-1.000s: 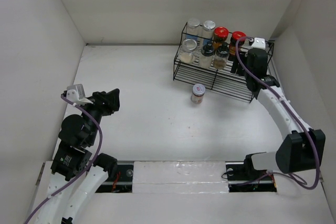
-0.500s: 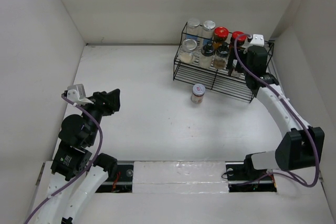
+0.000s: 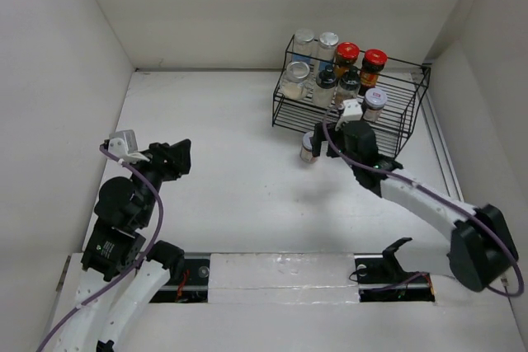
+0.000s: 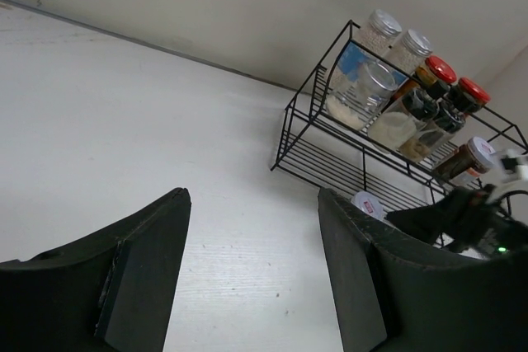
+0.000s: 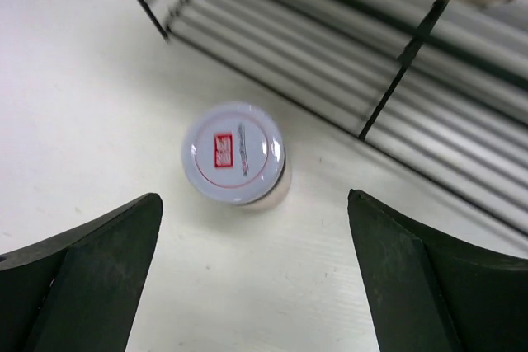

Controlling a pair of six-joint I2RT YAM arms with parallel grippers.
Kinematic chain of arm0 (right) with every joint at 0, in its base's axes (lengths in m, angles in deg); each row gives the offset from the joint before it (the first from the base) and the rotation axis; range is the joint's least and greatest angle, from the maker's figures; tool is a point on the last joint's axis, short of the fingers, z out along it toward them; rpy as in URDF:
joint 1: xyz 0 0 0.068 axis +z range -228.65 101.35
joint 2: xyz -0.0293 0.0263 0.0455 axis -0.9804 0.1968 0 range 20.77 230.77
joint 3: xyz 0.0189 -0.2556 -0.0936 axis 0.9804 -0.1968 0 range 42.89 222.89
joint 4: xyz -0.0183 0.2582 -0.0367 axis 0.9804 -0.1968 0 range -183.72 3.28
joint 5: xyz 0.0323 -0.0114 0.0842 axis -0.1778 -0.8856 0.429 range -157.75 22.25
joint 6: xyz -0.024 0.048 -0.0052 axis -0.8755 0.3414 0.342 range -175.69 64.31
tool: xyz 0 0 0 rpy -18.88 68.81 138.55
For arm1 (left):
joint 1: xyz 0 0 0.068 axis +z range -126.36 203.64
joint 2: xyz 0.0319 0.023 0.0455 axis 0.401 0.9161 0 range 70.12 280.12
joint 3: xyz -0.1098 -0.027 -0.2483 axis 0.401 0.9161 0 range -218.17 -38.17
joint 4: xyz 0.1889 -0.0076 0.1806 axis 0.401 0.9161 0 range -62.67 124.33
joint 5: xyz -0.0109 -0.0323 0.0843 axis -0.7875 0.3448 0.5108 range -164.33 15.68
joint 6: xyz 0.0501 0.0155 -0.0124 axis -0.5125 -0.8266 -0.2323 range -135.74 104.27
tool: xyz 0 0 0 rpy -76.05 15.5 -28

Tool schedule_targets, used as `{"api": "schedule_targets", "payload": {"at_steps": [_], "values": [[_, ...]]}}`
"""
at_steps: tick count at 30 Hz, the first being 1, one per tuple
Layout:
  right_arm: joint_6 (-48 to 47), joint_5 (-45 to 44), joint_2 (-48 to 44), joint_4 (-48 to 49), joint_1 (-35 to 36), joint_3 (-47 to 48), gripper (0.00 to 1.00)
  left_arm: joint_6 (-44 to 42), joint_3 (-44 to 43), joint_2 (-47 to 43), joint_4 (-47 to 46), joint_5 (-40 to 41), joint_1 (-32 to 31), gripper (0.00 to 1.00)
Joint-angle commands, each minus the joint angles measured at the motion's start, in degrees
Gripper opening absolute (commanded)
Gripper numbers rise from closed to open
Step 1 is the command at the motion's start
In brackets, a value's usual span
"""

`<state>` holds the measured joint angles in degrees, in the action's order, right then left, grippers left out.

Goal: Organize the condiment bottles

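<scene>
Left gripper [image 3: 176, 159], fingers spread and holding nothing, sits well off to the left of the black wire rack [image 3: 297, 113]. Right gripper [image 5: 252, 204], also gaping and empty, hangs just to the right of the one small glass jar with a white, red-stickered lid [image 5: 234, 152]. That jar stands upright on the table just before the rack, its axis pointing up. The right arm looks clearly nearer. Other spice jars [image 3: 328, 41] stand on the rack.

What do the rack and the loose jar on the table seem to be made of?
Rack: thin black rods in an open grid, probably coated metal wire. Loose jar: smooth, shiny pale lid, plastic or metal, unclear; little of the body shows, so glass is only a guess.
</scene>
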<state>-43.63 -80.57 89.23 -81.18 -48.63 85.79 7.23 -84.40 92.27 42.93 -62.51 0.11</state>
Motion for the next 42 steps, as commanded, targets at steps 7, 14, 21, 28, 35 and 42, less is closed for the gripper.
{"api": "schedule_targets", "payload": {"at_steps": [7,14,21,28,35,42], "values": [[-0.98,-0.71,17.83,7.98,1.36,7.19,0.99,-0.72,-0.26,1.23,-2.06,-0.48,0.06,0.59],[-1.6,-1.15,29.61,8.88,0.91,14.23,0.8,-0.72,-0.26,1.14,-2.06,-0.3,0.06,0.59],[-1.6,-2.74,19.71,1.95,3.64,14.23,0.49,-0.72,-0.26,1.14,-2.06,-0.21,0.06,0.59],[-3.61,-5.63,-6.83,-5.95,0.49,15.45,0.47,-0.72,-0.78,1.14,-2.06,-1.44,0.06,0.6],[-4.14,-8.02,-13.1,-13.71,-15.76,22.84,0.45,-0.72,-0.78,1.14,-2.59,-1.88,0.06,0.61],[-3.0,-4.58,-8.18,-12.85,-27.9,26.8,0.45,-0.72,-0.78,1.14,-1.97,-1.35,0.06,0.69]]}}
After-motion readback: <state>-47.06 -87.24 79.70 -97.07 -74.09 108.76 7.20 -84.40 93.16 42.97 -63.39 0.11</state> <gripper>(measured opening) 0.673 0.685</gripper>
